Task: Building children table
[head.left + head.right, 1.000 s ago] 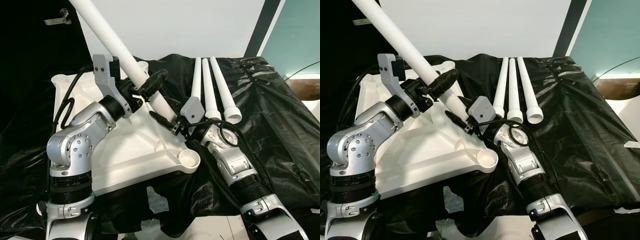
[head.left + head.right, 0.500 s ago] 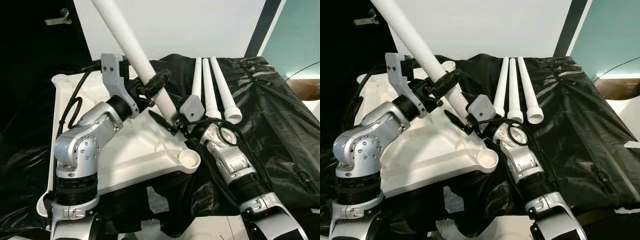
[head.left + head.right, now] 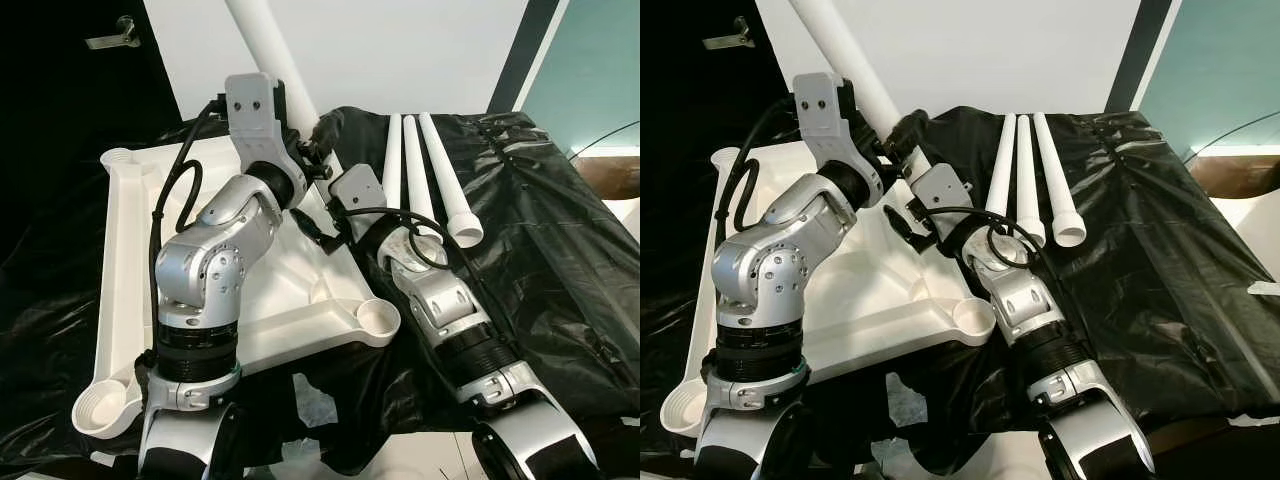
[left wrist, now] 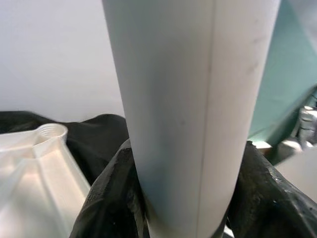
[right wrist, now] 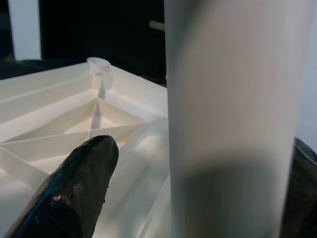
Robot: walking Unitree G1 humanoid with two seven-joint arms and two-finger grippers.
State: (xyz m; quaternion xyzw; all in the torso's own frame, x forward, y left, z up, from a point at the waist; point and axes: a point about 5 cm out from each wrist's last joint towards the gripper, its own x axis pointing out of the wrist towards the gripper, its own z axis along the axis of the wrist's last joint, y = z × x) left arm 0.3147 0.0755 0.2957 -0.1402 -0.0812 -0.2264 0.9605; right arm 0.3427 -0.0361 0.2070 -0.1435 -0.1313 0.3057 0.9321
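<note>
While the long white plastic tube leg [image 3: 262, 45] is clamped steeply upright by the left gripper [image 3: 318, 135], its lower end is steadied toward the upturned white tabletop's [image 3: 130, 250] far socket by the right gripper [image 3: 322, 232], whose grasp cannot be told.

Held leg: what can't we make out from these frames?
- Lower end of the held leg: eye views, hidden behind the left gripper and both wrists, so seating in a socket of the tabletop cannot be told.
- Its top end: cut off by the upper edge in both eye views.
- Right gripper: right wrist view, leg blurred; one finger stands apart from it, so the grip is unclear.
</note>
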